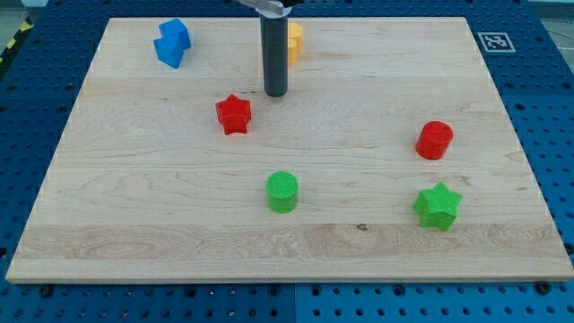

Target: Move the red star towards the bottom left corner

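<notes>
The red star point(233, 114) lies on the wooden board point(134, 206), left of the middle and in the upper half. My tip point(275, 92) rests on the board just up and to the right of the red star, a small gap apart from it. The rod rises straight to the view's top.
A blue block point(171, 42) sits near the top left. A yellow block point(294, 41) is partly hidden behind the rod. A green cylinder point(282, 191) is below the star. A red cylinder point(435, 140) and a green star point(438, 205) are at the right.
</notes>
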You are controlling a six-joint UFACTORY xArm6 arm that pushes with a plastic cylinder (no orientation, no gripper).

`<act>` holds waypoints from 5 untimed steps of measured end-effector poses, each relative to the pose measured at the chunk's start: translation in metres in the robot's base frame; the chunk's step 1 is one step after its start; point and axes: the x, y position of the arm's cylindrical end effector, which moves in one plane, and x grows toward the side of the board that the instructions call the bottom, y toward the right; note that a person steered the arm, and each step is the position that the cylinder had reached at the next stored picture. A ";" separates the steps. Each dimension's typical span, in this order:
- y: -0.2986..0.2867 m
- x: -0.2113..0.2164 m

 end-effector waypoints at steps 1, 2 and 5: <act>-0.011 0.004; -0.014 0.008; -0.038 0.031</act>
